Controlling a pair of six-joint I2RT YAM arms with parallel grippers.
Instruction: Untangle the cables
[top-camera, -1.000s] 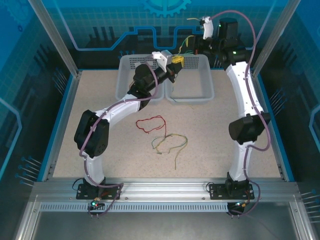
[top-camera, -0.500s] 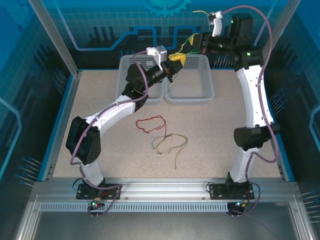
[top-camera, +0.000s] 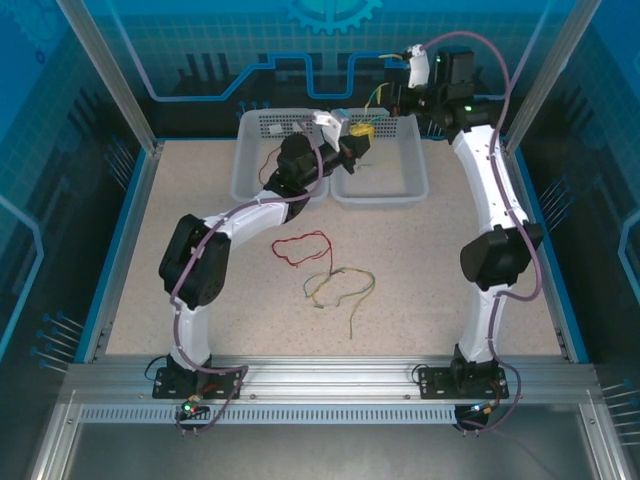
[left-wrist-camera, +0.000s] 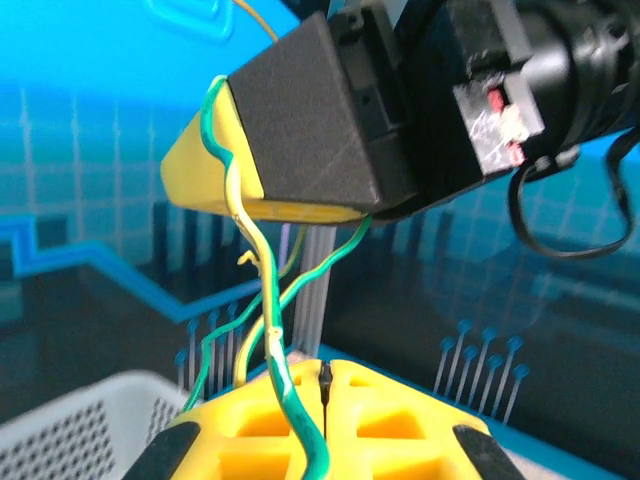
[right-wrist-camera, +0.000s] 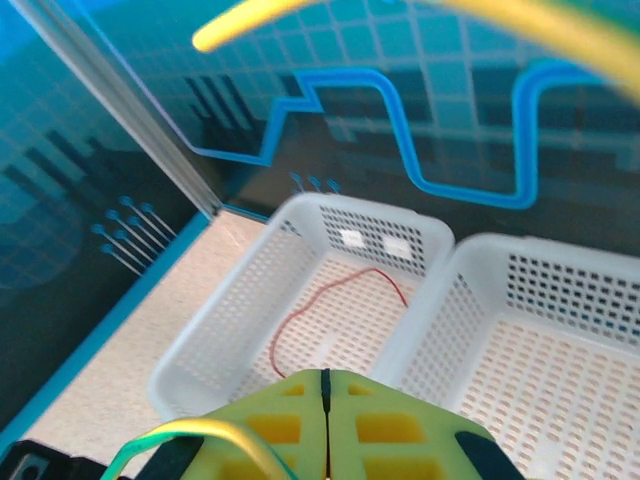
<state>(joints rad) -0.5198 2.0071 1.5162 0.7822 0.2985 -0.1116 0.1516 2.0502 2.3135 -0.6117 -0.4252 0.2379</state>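
Speckled beige counter (top-camera: 450, 270) with a blue rim, enclosed by translucent blue wall panels (top-camera: 200, 50) printed with a circuit pattern. Two white perforated plastic baskets (top-camera: 385, 198) stand side by side at its far edge. A thin red cable (top-camera: 300, 245) and limp yellow-green cables (top-camera: 342, 285) lie curled mid-counter. A second red cable (right-wrist-camera: 375, 269) rests in the left basket. The left tool (left-wrist-camera: 325, 395) and right tool (right-wrist-camera: 324, 395) are both clamped on one yellow-green cable (left-wrist-camera: 268, 300), strung between them above the baskets.
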